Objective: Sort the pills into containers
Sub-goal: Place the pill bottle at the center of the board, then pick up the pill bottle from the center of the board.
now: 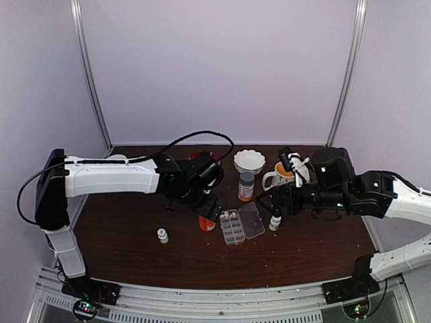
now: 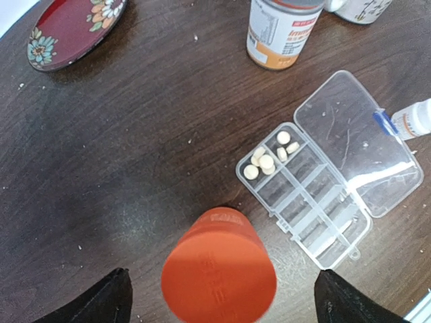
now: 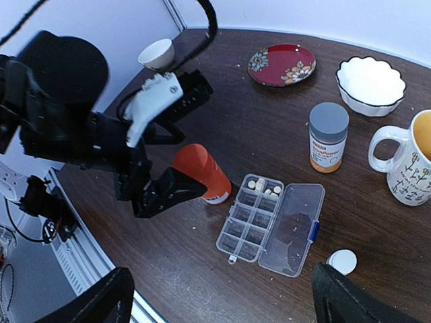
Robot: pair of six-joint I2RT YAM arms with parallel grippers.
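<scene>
The clear pill box (image 2: 315, 214) lies open on the dark table, its lid (image 2: 357, 141) folded flat to the right. Several pale pills (image 2: 262, 163) sit in its two far cells (image 3: 264, 186); the other cells look empty. My left gripper (image 2: 222, 273) is open around the upright orange-red bottle (image 2: 219, 269), with a gap on each side. That bottle (image 1: 207, 223) stands just left of the pill box (image 1: 231, 229). My right gripper (image 3: 222, 268) hangs open to the right of the pill box (image 3: 246, 225), nothing between its fingers.
A grey-capped bottle (image 3: 328, 138), a white bowl (image 3: 370, 81) and a mug (image 3: 411, 168) stand behind the box. A red flowered plate (image 3: 281, 64) lies further back. One small white bottle (image 1: 275, 222) stands by the lid, another (image 1: 162, 235) at the front left.
</scene>
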